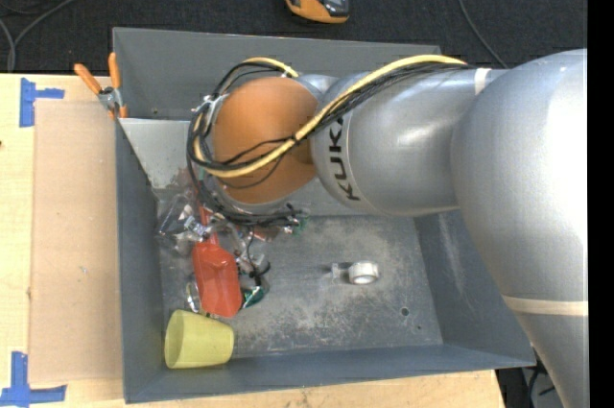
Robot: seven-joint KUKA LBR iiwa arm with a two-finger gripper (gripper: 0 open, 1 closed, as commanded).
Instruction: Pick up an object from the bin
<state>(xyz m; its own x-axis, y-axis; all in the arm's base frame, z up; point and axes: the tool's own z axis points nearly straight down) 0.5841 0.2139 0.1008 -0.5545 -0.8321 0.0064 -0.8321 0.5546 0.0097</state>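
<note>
One gripper, open or closed I cannot tell, is hovering over clutter near a red plastic piece lying just beside the yellow cup; that piece is probably handling light, stiff and slick, best pinched across its narrow width.

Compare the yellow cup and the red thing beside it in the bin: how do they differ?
Colour: the yellow cup is pale yellow, the red thing bright red. Shape: the cup is wide and lies on its side; the red thing is narrower and longer. Place: the cup lies by the corner of the bin at the view's lower left; the red thing lies above it, beside the small heap. Both rest on the bin floor.
</note>
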